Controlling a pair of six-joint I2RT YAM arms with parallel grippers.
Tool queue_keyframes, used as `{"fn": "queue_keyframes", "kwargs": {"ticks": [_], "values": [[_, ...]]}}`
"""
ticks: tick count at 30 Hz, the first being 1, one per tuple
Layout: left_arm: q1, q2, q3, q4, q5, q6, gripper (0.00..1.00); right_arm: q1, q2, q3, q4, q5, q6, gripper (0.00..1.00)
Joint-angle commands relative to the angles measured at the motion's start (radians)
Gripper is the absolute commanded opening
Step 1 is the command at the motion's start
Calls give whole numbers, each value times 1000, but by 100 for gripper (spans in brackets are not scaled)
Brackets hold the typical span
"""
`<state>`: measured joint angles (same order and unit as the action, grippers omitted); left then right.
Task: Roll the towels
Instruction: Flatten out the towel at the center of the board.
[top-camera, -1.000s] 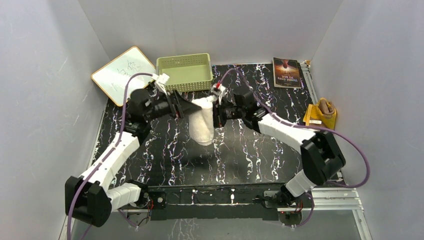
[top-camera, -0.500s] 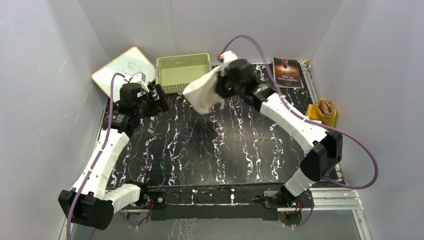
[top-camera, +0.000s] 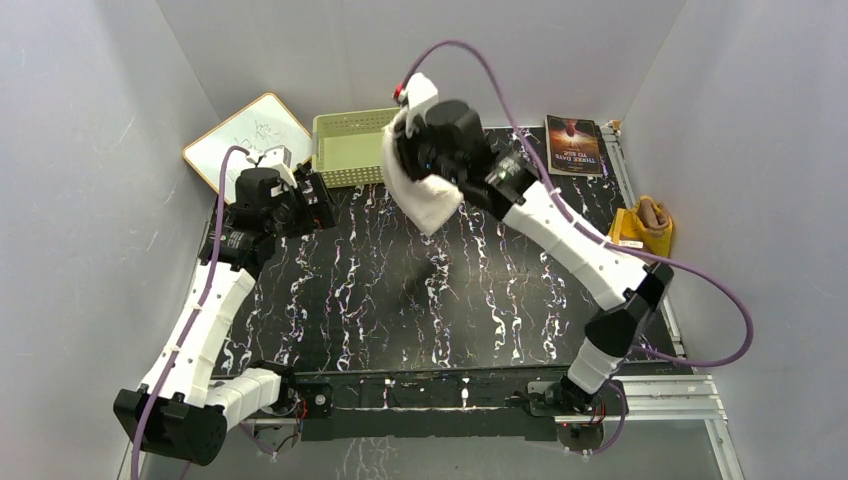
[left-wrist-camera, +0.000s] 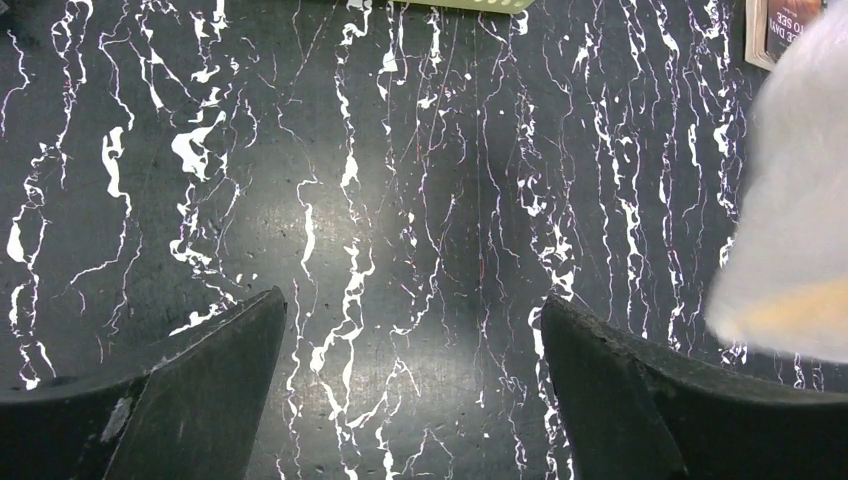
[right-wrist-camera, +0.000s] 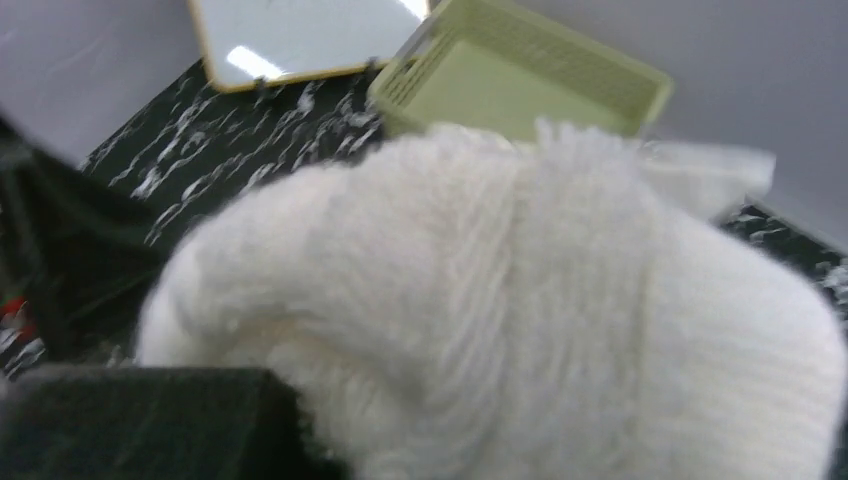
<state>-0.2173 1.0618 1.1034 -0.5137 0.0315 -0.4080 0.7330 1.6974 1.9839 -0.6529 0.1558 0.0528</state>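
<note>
Right hand (top-camera: 415, 160) is clamping shut on the white towel (top-camera: 432, 198), holding it up in the air over the far middle of the table (top-camera: 400, 300), just right of the green basket (top-camera: 350, 140). The white towel is hanging as a bunched lump, its lower end drooping toward the near right and not touching the table. In the right wrist view the white towel (right-wrist-camera: 520, 300) is filling most of the frame as blurred, fuzzy terry pile. One dark finger (right-wrist-camera: 140, 420) is showing at lower left; the other is hiding behind the cloth. The green basket (right-wrist-camera: 520, 80) and the whiteboard (right-wrist-camera: 300, 30) are showing behind it.

Left hand (top-camera: 322, 197) is sitting wide open, holding nothing, over the far left part of the table, near the green basket's near left corner and well apart from the white towel. In the left wrist view both fingers (left-wrist-camera: 200, 400) are spreading wide over the bare black marbled table (left-wrist-camera: 400, 200) with nothing between them. A blurred edge of the white towel (left-wrist-camera: 800, 220) is hanging in at the right.

A yellow bag with something brown in it is lying bunched at the right edge of the table by the right wall, untouched. A book (top-camera: 573, 145) is lying at the far right corner. The whiteboard (top-camera: 250, 145) is sitting at the far left, just left of the green basket.
</note>
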Motion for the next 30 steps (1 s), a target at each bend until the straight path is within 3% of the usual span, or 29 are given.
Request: {"fn": "queue_keyframes", "kwargs": {"ticks": [1, 4, 5, 9, 11, 14, 17, 22, 30], "values": [[9, -22, 54, -40, -8, 32, 98, -90, -167, -239, 199, -106, 98, 0], [9, -38, 38, -46, -7, 50, 98, -104, -153, -216, 125, -118, 90, 1], [10, -35, 31, -50, -5, 54, 98, -86, -128, -195, 71, -147, 70, 10], [11, -7, 21, -59, 19, 58, 98, 31, -124, -274, -25, -192, -84, 76], [10, 4, 20, -61, 20, 59, 98, 35, -202, -398, 66, -135, -77, 95], [10, 38, 22, -68, 22, 64, 98, -15, -352, -621, 281, -49, -18, 98], [11, 91, 21, -80, -11, 65, 97, -110, -390, -691, 345, -33, 56, 98], [9, 139, -19, -43, -50, 1, 93, -195, -208, -664, 240, -74, 118, 97], [-41, 268, -50, 105, 28, -113, 88, -205, 74, -568, 291, -187, 103, 85]]}}
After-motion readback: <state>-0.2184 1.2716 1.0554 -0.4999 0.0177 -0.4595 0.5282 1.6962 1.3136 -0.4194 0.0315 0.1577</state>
